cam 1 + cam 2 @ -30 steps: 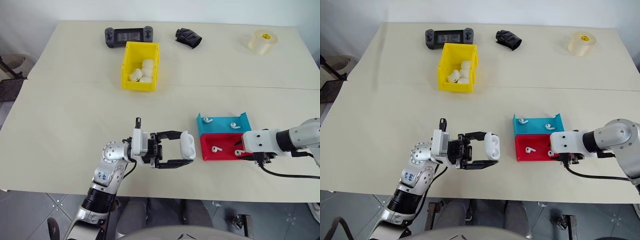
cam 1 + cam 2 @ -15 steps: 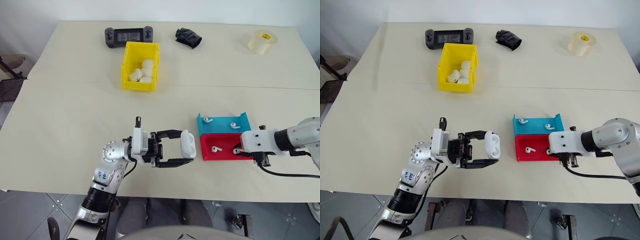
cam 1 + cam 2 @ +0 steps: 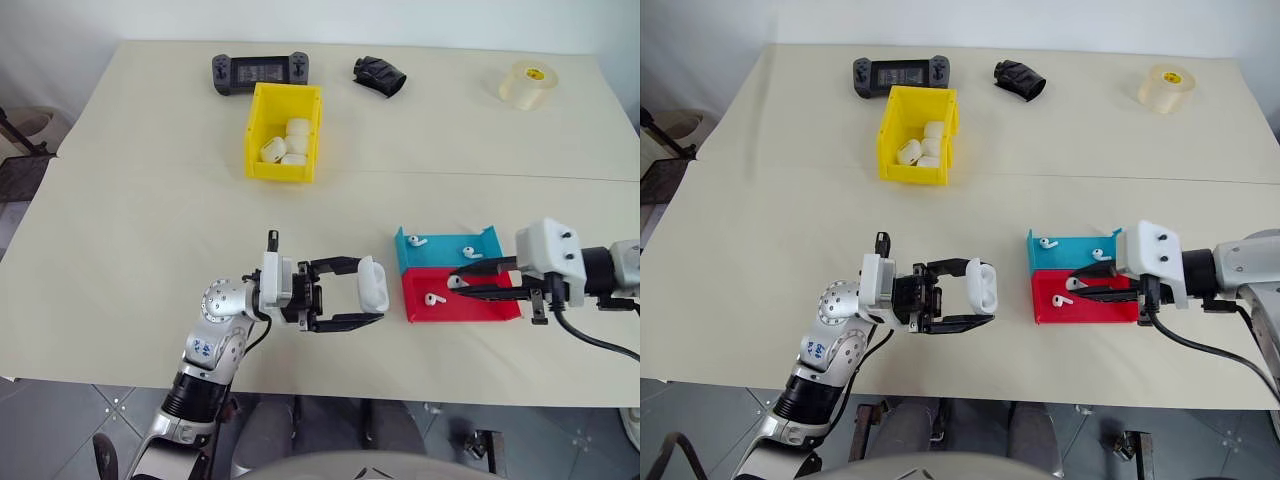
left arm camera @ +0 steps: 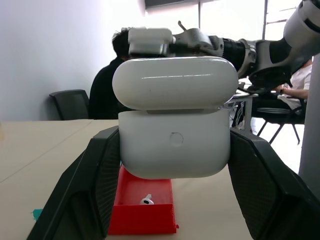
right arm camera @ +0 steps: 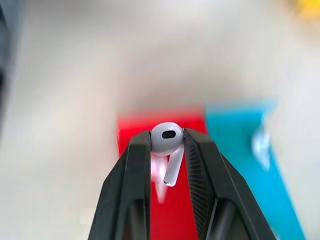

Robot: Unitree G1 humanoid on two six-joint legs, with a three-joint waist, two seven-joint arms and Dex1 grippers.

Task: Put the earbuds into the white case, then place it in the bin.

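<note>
Item 1, nearest me: my left gripper, low over the front of the cream surface, its jaws clamped on the white case. In the left wrist view the case sits between the 2 black fingers, its lid raised a little off the body.

Item 2: my right gripper, reaching in from the right above the trays, its jaws pinched on 1 earbud. In the right wrist view I see its rounded head squeezed between the fingertips and its stem hanging free.

Item 3: a low red tray, just right of the case, with 1 earbud lying in it.

Item 4: a low blue tray, touching the red tray's far side, holding 2 earbuds, one near its left end and one toward its right.

Item 5: the bin, bright yellow, well apart from the trays on the far left-centre of the surface, with several white cases inside.

Item 6, far edge: a dark handheld game controller just behind the bin, a crumpled black object to its right, and a roll of clear tape toward the far right corner.

Item 7: in the left wrist view, people seated at the back, the nearest dark-haired in a black top, beside an office chair.
</note>
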